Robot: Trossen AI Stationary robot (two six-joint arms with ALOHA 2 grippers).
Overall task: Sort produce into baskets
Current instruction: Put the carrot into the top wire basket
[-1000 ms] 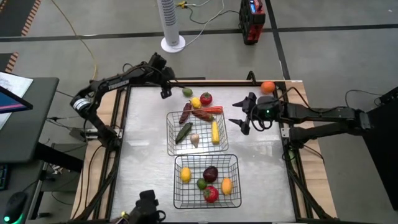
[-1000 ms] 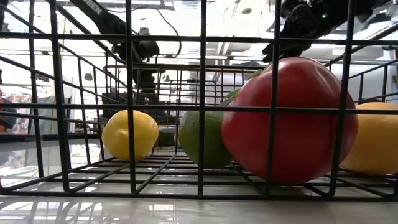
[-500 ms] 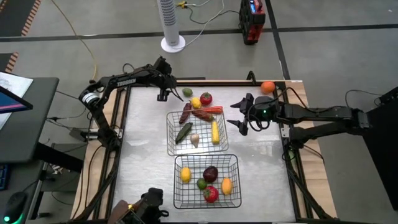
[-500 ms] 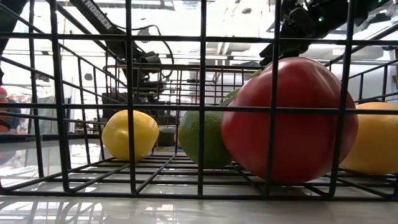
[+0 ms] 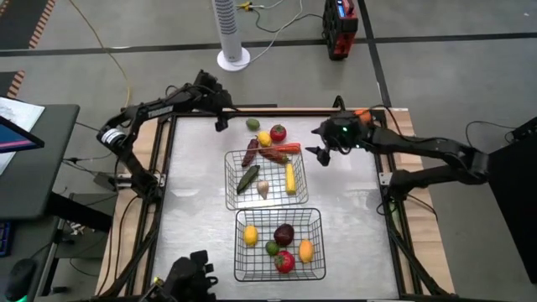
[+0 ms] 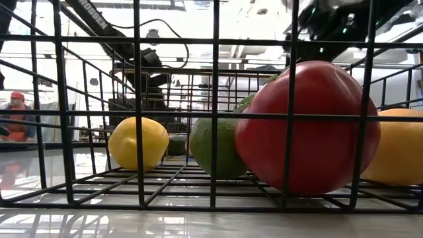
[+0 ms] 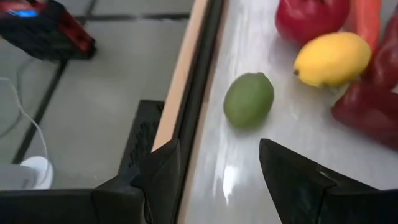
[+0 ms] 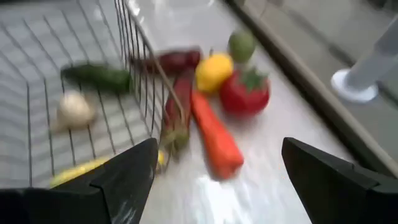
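Loose produce lies at the table's far middle: a green lime (image 5: pixel 252 124), a yellow lemon (image 5: pixel 264 137), a red tomato (image 5: pixel 278 132), an orange carrot and dark red peppers. My left gripper (image 5: pixel 221 120) is open and empty, left of the lime (image 7: pixel 249 99). My right gripper (image 5: pixel 320 149) is open and empty, right of the carrot (image 8: pixel 214 134). The far basket (image 5: pixel 230 200) holds a cucumber, garlic and corn. The near basket (image 5: pixel 238 270) holds a lemon, eggplant, lime, red tomato and an orange-yellow fruit.
An orange (image 5: pixel 361 112) sits at the table's far right corner, partly behind my right arm. A raised wooden rim (image 7: pixel 180 93) runs along the table's far edge by the lime. Bare table lies left of both baskets. A person shows in the room behind (image 6: pixel 16 119).
My right gripper has moved toward the table's far edge and a little left, closer to the tomato and carrot; its arm now covers part of the orange. My left arm has shifted slightly, its gripper staying near the lime. No produce has moved.
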